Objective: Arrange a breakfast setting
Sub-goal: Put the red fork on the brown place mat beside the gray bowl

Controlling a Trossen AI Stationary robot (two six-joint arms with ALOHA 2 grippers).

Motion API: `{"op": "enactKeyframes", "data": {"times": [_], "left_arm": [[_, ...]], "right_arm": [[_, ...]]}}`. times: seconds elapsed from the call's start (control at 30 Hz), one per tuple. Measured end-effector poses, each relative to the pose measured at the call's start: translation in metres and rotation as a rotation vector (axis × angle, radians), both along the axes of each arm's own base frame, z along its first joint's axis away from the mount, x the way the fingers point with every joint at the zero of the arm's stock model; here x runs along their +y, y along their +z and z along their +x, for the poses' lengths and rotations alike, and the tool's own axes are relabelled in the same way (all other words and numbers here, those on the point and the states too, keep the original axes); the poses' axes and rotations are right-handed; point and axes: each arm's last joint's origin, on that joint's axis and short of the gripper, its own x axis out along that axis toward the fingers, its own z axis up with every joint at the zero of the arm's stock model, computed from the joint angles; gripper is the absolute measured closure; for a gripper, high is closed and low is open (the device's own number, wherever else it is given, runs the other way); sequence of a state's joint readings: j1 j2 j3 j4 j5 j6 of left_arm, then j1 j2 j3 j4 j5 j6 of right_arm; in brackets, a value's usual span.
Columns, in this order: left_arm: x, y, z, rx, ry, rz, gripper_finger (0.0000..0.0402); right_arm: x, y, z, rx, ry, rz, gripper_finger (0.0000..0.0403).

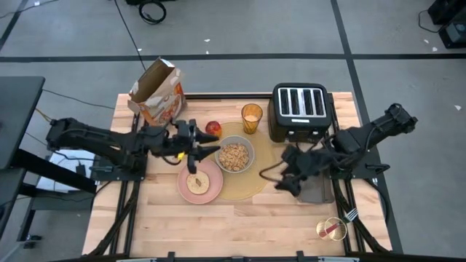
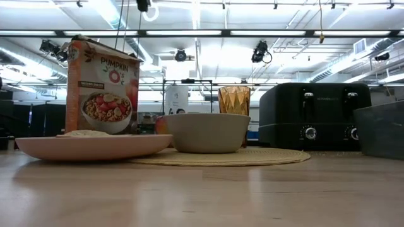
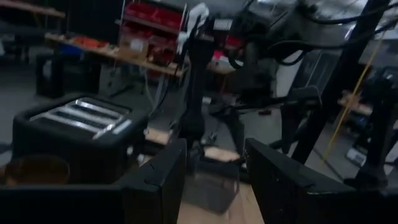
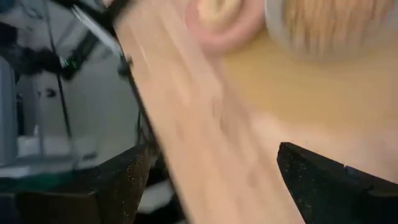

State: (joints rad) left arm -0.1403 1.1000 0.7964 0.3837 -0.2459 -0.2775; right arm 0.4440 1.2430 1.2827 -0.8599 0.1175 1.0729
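Observation:
A round tan placemat lies mid-table. On it stands a grey bowl filled with cereal. A pink plate with a round bread on it overlaps the mat's left edge. An amber glass and a red-yellow apple stand at the mat's far side. A red-handled fork lies near the table's front right corner. My left gripper hovers open and empty just left of the bowl. My right gripper is open and empty over the mat's right edge.
A black four-slot toaster stands at the back right. A cereal box stands at the back left. A grey container sits by my right gripper. Bare wood lies along the table's near edge.

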Motion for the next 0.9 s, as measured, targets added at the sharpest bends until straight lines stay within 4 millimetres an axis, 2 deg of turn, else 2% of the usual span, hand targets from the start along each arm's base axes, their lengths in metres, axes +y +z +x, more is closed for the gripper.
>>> {"op": "enactKeyframes", "data": {"times": [0.2,0.37,0.47,0.57,0.63,0.73,0.9], "left_arm": [[-0.023,0.039,-0.006,-0.058,-0.033,-0.031,0.0232],[-0.039,0.048,-0.010,-0.075,-0.097,-0.023,0.0232],[-0.046,0.047,-0.012,-0.058,-0.119,0.031,0.0232],[-0.049,0.046,-0.013,-0.051,-0.128,0.086,0.0232],[-0.050,0.044,-0.013,-0.030,-0.140,0.111,0.0232],[-0.055,0.042,-0.015,-0.009,-0.202,0.123,0.0232],[-0.064,0.037,-0.018,0.039,-0.310,0.105,0.0232]], "right_arm": [[0.026,-0.008,-0.022,0.322,-0.141,0.368,0.0062],[0.066,-0.014,-0.036,0.500,-0.172,0.529,0.0075],[0.093,-0.023,-0.050,0.617,-0.203,0.563,0.0081],[0.107,-0.031,-0.062,0.770,-0.241,0.559,0.0082],[0.109,-0.035,-0.066,0.888,-0.239,0.546,0.0083],[0.105,-0.038,-0.070,0.984,-0.137,0.494,0.0083],[0.086,-0.040,-0.066,0.998,0.152,0.393,0.0083]]}}
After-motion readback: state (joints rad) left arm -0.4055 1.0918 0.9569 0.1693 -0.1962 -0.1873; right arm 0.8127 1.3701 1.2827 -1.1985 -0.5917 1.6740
